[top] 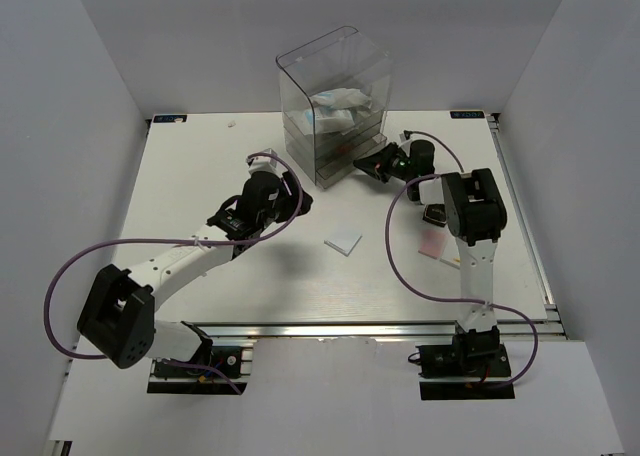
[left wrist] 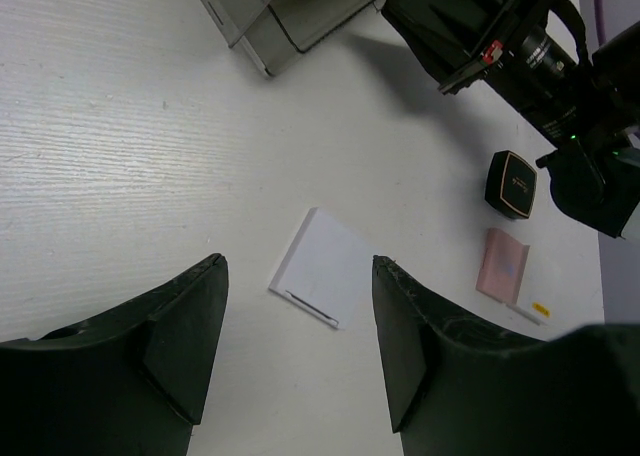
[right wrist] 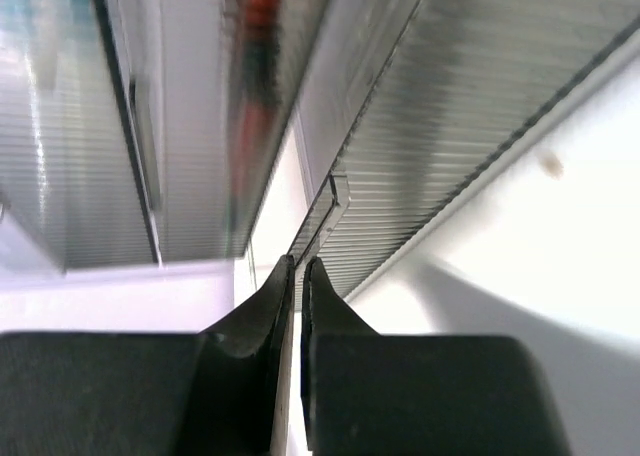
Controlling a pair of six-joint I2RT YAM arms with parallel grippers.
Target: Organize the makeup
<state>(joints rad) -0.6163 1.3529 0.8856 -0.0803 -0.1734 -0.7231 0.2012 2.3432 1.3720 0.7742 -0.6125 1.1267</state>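
A flat white pad (top: 343,240) (left wrist: 322,268) lies mid-table. My left gripper (top: 296,198) (left wrist: 299,262) hovers above and just left of it, open and empty. Right of the pad lie a black square compact (top: 435,214) (left wrist: 511,184), a pink square palette (top: 432,242) (left wrist: 503,264) and a thin stick (left wrist: 530,311). My right gripper (top: 362,162) (right wrist: 299,263) is at the front of the clear drawer box (top: 330,106), its jaws shut with the thin lip of the bottom drawer (right wrist: 335,191) running in between the tips. White packets (top: 340,104) fill the box's top; something red (right wrist: 262,16) shows blurred in a drawer.
The drawer box (left wrist: 280,16) stands at the back of the white table (top: 200,196). The right arm (left wrist: 520,46) reaches across above the compact and palette. White walls close in the table on the left, right and back.
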